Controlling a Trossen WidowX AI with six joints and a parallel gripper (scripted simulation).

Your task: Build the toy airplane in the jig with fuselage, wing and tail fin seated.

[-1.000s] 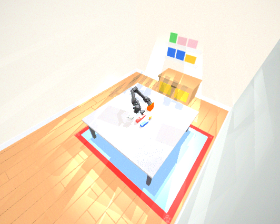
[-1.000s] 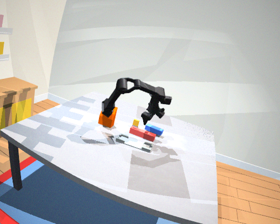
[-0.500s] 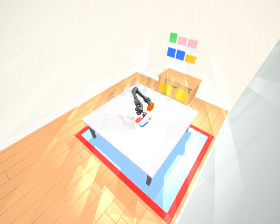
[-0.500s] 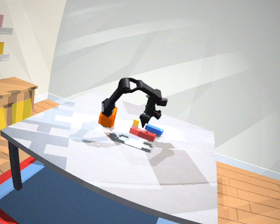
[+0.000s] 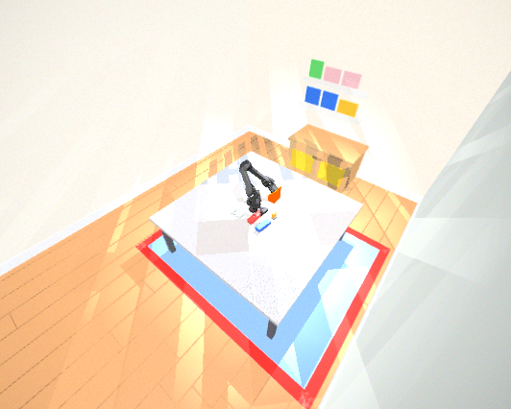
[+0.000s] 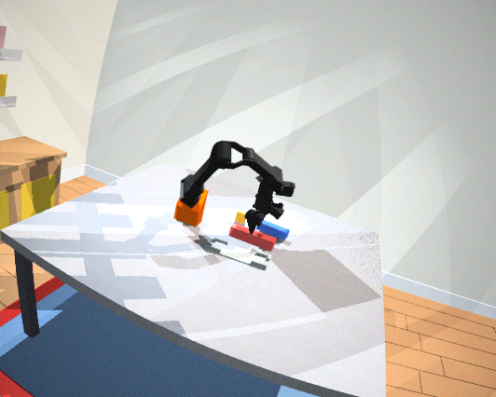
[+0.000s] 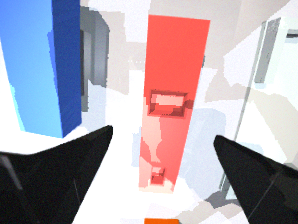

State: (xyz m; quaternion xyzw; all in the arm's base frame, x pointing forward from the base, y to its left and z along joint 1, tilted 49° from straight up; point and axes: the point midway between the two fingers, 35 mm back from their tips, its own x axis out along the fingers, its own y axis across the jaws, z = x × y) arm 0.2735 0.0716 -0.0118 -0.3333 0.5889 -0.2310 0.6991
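The red fuselage [image 5: 254,219] [image 6: 264,240] [image 7: 175,55] lies on the table beside the jig, its two sockets facing up in the wrist view. My gripper [image 6: 252,229] [image 7: 163,134] is open and empty above the fuselage, with one finger to each side of it in the wrist view. The pale grey jig [image 5: 237,212] [image 6: 261,266] [image 7: 267,55] holds no part. The blue wing [image 5: 262,226] [image 6: 276,230] [image 7: 30,65] lies on the other side of the fuselage from the jig. The small yellow tail fin [image 5: 274,216] [image 6: 240,217] stands near the fuselage's end; the wrist view does not show it.
The orange arm base [image 5: 275,195] [image 6: 189,212] stands on the table [image 5: 276,288] [image 6: 216,317], beyond the tail fin's end of the parts. A grey shape [image 7: 95,55] shows between the wing and fuselage in the wrist view. A wooden cabinet [image 5: 328,139] stands off the table.
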